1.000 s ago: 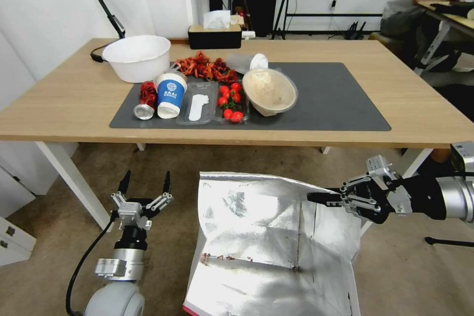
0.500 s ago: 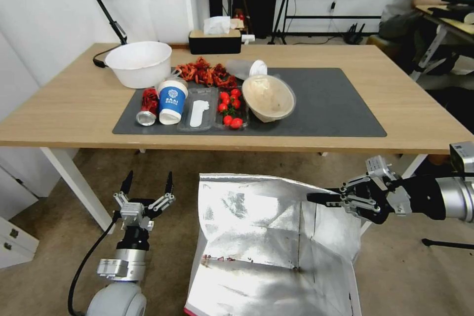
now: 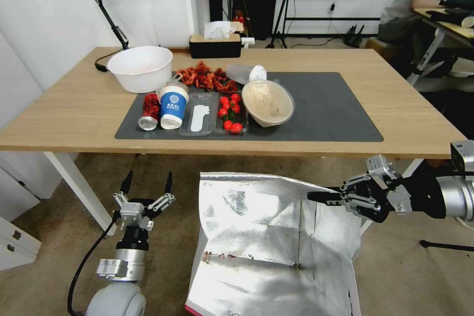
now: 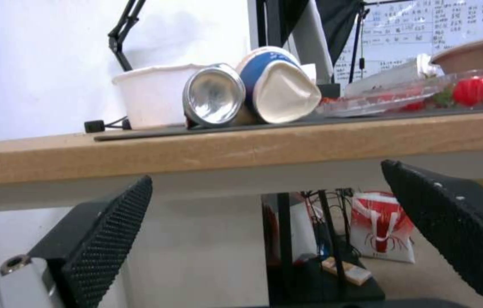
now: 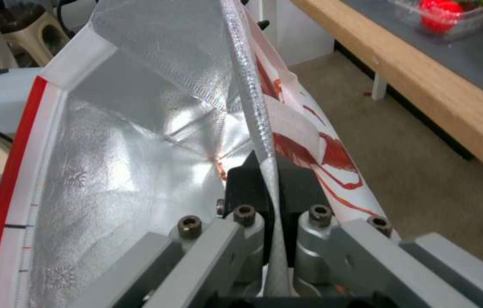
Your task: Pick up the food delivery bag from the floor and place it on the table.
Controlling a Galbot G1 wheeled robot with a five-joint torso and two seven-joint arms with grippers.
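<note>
My right gripper (image 3: 321, 196) pinches only the thin foil rim of the boxy red-and-white food delivery bag (image 3: 266, 247), hanging below the light-wood table (image 3: 74, 103), so it may slip; left gripper (image 3: 146, 185) idles, jaws spread.

right tool (image 3: 316, 196) clamps food delivery bag (image 3: 256, 237) rim | left tool (image 3: 147, 182) spread, idle

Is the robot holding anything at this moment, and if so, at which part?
Yes. The right gripper is shut on the upper edge of the food delivery bag, on its side wall. The left gripper is open and holds nothing.
</note>
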